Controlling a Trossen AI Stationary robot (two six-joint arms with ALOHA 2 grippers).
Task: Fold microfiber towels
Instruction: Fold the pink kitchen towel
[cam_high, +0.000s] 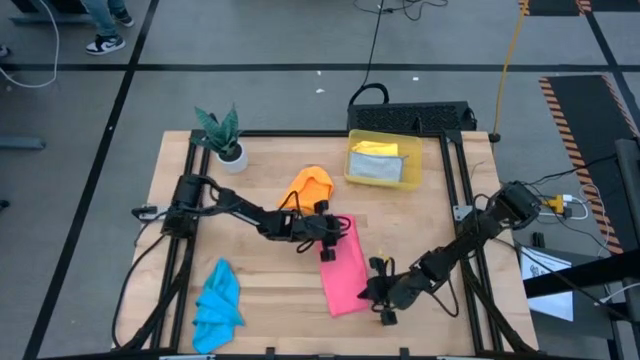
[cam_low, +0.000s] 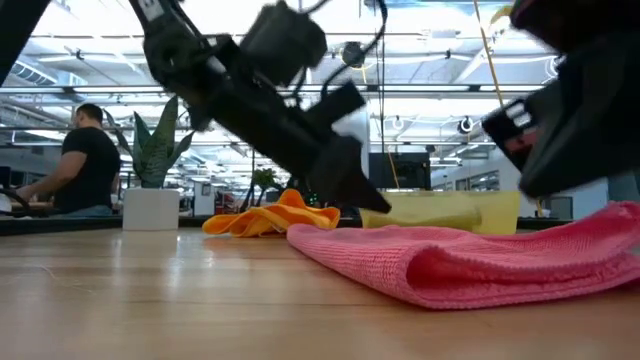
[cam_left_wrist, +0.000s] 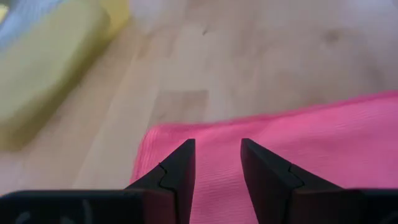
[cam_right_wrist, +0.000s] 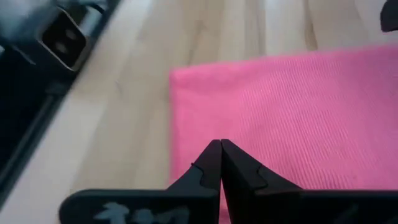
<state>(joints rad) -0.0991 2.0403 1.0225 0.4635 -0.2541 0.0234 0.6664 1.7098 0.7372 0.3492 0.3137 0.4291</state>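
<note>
High view: pink microfiber towel folded once; left gripper jaws parted, empty; right gripper pinched closed, empty. Orange towel, blue towel unfolded.

Pink towel: matt, finely ribbed cloth; table: smooth pale wood, faint sheen. Bin: translucent yellow plastic.

I count five towels: pink, orange, blue, plus yellow and grey inside one bin. One potted plant.
</note>
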